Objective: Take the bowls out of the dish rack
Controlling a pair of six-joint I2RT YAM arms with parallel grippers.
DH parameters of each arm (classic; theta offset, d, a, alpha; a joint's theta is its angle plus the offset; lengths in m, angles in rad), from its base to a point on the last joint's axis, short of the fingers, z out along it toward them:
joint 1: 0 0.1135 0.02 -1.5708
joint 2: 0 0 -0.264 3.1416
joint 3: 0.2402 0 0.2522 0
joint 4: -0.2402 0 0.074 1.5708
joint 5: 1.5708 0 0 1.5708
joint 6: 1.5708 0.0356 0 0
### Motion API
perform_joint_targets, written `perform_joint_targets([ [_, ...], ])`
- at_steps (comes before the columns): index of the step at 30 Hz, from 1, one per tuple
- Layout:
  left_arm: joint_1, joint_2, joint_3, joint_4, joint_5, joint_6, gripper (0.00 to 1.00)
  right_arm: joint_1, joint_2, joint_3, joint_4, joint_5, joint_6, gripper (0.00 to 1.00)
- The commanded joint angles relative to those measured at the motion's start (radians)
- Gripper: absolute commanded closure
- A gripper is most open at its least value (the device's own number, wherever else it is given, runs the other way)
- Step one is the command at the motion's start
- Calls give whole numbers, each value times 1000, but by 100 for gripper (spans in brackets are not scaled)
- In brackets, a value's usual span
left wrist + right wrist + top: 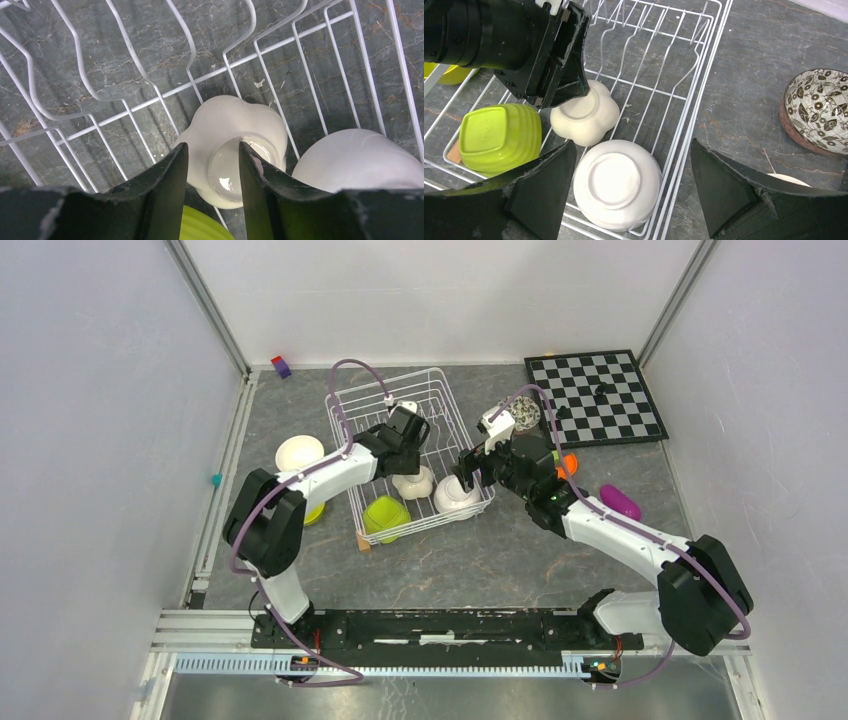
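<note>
The white wire dish rack (437,390) holds three upside-down bowls: a cream lobed bowl (413,481), a round white bowl (457,497) and a lime green squarish bowl (386,515). My left gripper (405,452) is partly open, low over the cream lobed bowl (235,125), with its fingers straddling the edge of the foot ring. My right gripper (634,165) is wide open just above the round white bowl (616,182), with one finger on each side. A white bowl (299,452) and a second lime green bowl (314,512) sit on the table left of the rack. A floral bowl (819,107) sits to the right.
The chessboard (597,395) lies at the back right. An orange object (568,465) and a purple object (620,502) lie beside my right arm. A small purple and red block (281,365) sits by the back wall. The two grippers are close together over the rack's middle.
</note>
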Motion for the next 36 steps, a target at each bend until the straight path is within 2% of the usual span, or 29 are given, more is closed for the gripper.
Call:
perform_joint_targets([
  [1, 9, 35, 47, 3, -57, -3, 52, 0, -13, 35, -2, 35, 3, 10],
  [13, 38, 34, 98, -17, -58, -4, 51, 0, -43, 33, -28, 80, -18, 10],
  [18, 36, -37, 92, -15, 36, -34, 47, -1, -29, 52, -43, 88, -11, 7],
  [19, 35, -59, 83, -15, 42, -39, 46, -1, -27, 57, -54, 102, -2, 3],
  [23, 35, -159, 46, -22, 39, -45, 43, -5, -40, 53, -52, 143, 52, 2],
  [26, 36, -229, 36, -65, 41, -42, 33, -7, -47, 52, -51, 158, 81, 2],
  [29, 36, -293, 12, -101, 35, -44, 10, -7, -45, 69, -74, 167, 83, 2],
  [31, 39, -327, 9, -148, -7, -80, 0, -6, -42, 85, -99, 194, 111, 2],
  [34, 39, -367, -5, -185, -49, -88, 0, -7, -30, 129, -174, 221, 170, 2],
  [36, 38, -413, -75, -117, -18, -40, 0, -7, -22, 134, -174, 201, 182, 2],
])
